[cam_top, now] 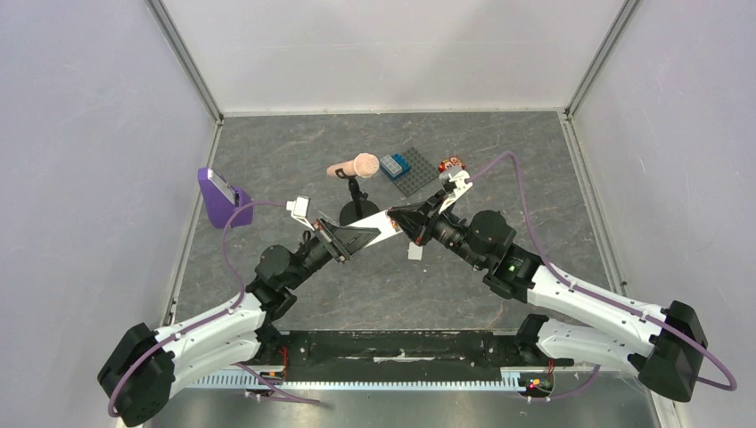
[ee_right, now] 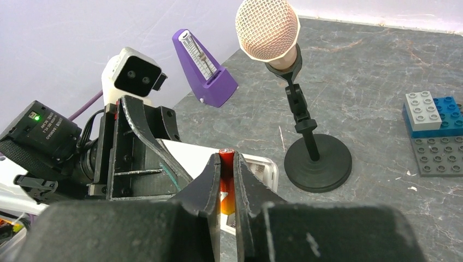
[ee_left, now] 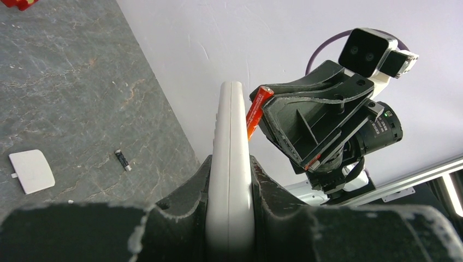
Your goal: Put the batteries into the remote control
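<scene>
Left pincer (ee_left: 230,164) clamps the remote control (ee_left: 230,123) edge-on; right pincer (ee_right: 226,162) grips the red-orange battery (ee_left: 256,113) just beside it.

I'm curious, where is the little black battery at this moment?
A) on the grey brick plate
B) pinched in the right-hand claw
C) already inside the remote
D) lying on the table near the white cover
D: the left wrist view shows the black battery lying on the table close to the white cover, while the right gripper pinches only the red-orange battery.
</scene>
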Controlling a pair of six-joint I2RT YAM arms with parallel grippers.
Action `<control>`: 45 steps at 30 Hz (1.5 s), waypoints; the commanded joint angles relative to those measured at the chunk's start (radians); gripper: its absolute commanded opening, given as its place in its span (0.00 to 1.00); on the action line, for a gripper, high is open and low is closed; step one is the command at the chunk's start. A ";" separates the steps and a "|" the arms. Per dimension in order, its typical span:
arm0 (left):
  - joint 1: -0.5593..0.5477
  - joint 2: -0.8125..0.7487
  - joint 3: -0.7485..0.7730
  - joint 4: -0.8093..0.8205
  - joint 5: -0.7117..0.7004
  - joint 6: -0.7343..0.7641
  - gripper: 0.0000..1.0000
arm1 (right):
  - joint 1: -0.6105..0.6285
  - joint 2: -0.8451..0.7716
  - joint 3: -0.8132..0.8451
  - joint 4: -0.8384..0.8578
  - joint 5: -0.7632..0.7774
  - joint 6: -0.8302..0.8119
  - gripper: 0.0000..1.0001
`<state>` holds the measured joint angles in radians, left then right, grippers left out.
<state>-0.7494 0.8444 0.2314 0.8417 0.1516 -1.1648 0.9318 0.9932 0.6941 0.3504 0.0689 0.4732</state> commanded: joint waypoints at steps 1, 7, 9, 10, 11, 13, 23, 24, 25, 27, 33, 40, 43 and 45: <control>-0.002 -0.022 -0.001 0.097 -0.022 -0.038 0.02 | 0.009 0.002 -0.013 0.027 0.042 -0.034 0.09; -0.002 -0.023 -0.009 0.114 -0.024 -0.051 0.02 | 0.010 0.001 -0.022 0.040 0.071 -0.044 0.09; -0.002 -0.022 -0.009 0.115 -0.023 -0.052 0.02 | 0.013 0.003 -0.028 0.051 0.078 -0.038 0.08; -0.002 -0.021 -0.009 0.116 -0.022 -0.052 0.02 | 0.014 0.006 -0.030 0.054 0.082 -0.036 0.08; -0.002 -0.021 -0.009 0.118 -0.023 -0.053 0.02 | 0.015 0.009 -0.031 0.057 0.092 -0.029 0.08; -0.002 -0.021 -0.010 0.120 -0.023 -0.053 0.02 | 0.016 0.012 -0.033 0.069 0.089 -0.022 0.08; -0.002 -0.004 -0.010 0.168 -0.035 -0.067 0.02 | 0.036 0.024 -0.021 0.047 0.051 -0.031 0.10; -0.002 -0.001 -0.013 0.177 -0.038 -0.070 0.02 | 0.037 0.023 -0.023 0.043 0.054 -0.032 0.10; -0.002 0.001 -0.014 0.186 -0.039 -0.073 0.02 | 0.038 0.022 -0.027 0.040 0.057 -0.030 0.10; -0.002 0.002 -0.019 0.199 -0.045 -0.077 0.02 | 0.039 0.020 -0.027 0.030 0.057 -0.027 0.11; -0.002 -0.008 -0.036 0.240 -0.068 -0.085 0.02 | 0.041 0.013 -0.024 -0.014 0.059 -0.015 0.12; -0.002 -0.012 -0.044 0.244 -0.070 -0.081 0.02 | 0.048 0.019 -0.011 -0.028 0.054 -0.018 0.14; -0.002 -0.012 -0.046 0.244 -0.065 -0.078 0.02 | 0.048 0.032 0.012 -0.040 0.059 -0.015 0.15; -0.002 -0.013 -0.048 0.244 -0.063 -0.076 0.02 | 0.048 0.040 0.023 -0.043 0.062 -0.008 0.15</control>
<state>-0.7498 0.8516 0.1734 0.9482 0.1219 -1.2018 0.9718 1.0157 0.6765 0.3599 0.1261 0.4610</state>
